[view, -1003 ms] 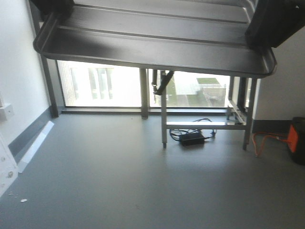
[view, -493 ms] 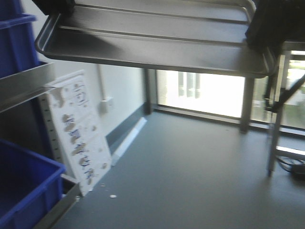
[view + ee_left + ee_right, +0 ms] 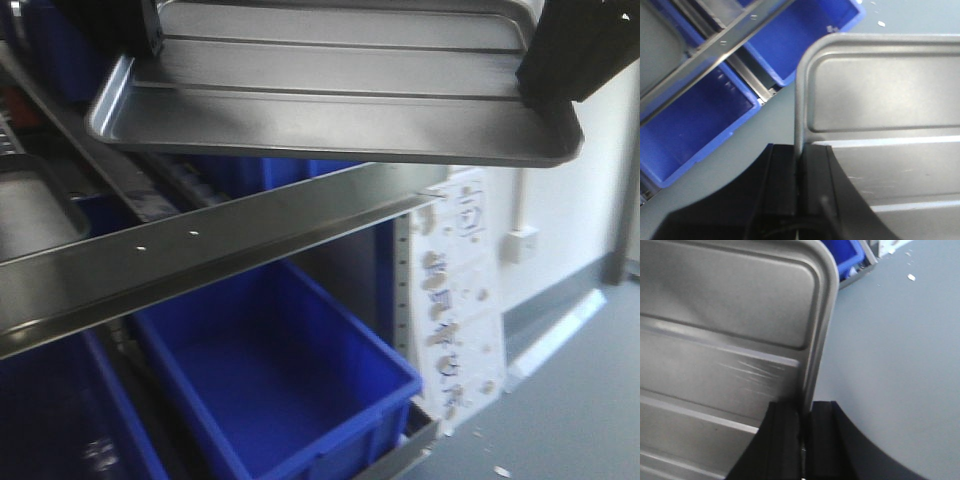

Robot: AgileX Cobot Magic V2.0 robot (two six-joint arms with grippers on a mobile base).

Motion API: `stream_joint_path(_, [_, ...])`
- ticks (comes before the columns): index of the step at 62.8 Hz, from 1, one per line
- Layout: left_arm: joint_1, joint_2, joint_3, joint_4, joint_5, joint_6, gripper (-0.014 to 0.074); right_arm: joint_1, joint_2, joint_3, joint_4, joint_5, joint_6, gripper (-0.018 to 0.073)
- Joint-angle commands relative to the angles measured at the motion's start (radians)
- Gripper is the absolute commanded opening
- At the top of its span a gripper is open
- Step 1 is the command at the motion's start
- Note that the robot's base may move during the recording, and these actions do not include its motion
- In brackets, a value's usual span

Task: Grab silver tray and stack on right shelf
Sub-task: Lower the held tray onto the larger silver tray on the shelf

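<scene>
Pinching opposite rims, the left gripper (image 3: 800,172) and right gripper (image 3: 805,425) hold the silver tray (image 3: 330,100) level in the air, near the shelf on the left. With only 2 thin edge grips, clipping its front bar could twist the tray loose into the blue bin (image 3: 270,380).

The steel shelf (image 3: 140,190), fronted by a shiny flat bar (image 3: 250,238), bears a dull grey tray (image 3: 30,215) at its left end. Blue bins (image 3: 290,390) sit on the level below. White scraps (image 3: 503,471) dot the grey floor (image 3: 580,400).
</scene>
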Motion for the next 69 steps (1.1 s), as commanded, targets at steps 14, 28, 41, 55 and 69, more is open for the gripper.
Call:
stream_joint_path(14, [-0.006,0.024,-0.035,0.024,-0.038,-0.004,-0.0093,-0.001,-0.027,-0.034,-0.013,-0.048,-0.027,0.0057])
stream_joint_path(28, [-0.006,0.081,-0.035,0.024,-0.038,-0.004,-0.0093,-0.001,-0.027,-0.034,-0.013,-0.048,-0.027,0.0057])
stream_joint_path(41, [-0.006,0.128,-0.035,0.024,-0.038,-0.004,-0.0093,-0.001,-0.027,-0.034,-0.013,-0.048,-0.027,0.0057])
stream_joint_path(55, [-0.006,0.165,-0.041,0.014,-0.040,-0.004,-0.0093,-0.001,-0.027,-0.034,-0.013,-0.048,-0.027,0.0057])
stream_joint_path(69, [-0.006,0.165,-0.071,0.023,0.028,-0.004,-0.0093,-0.001,-0.027,-0.034,-0.013,-0.048,-0.027,0.0057])
